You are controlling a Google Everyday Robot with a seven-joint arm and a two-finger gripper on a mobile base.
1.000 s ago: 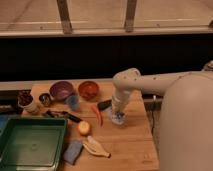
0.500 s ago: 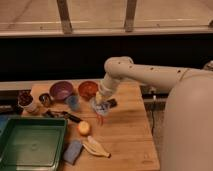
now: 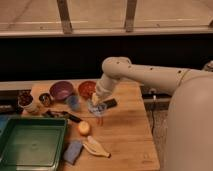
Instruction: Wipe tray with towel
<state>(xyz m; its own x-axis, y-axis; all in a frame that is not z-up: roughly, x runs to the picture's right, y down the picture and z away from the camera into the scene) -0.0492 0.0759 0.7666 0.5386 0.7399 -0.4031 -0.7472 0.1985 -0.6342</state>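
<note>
We look at a wooden table (image 3: 127, 135) set before a dark window wall. The green tray (image 3: 30, 146) lies flat at the front left corner, hollow side up, so its floor is open to wiping. What we take for the towel (image 3: 73, 151), a blue folded pad, lies just beside the tray's right edge, ready to hand. The gripper (image 3: 98, 106) hangs low over the table's middle, well apart from both; we cannot tell whether it holds anything. We count one tray, one towel, a purple bowl (image 3: 61, 90) and a red bowl (image 3: 87, 89), one blue cup (image 3: 73, 102), one banana (image 3: 96, 147)
</note>
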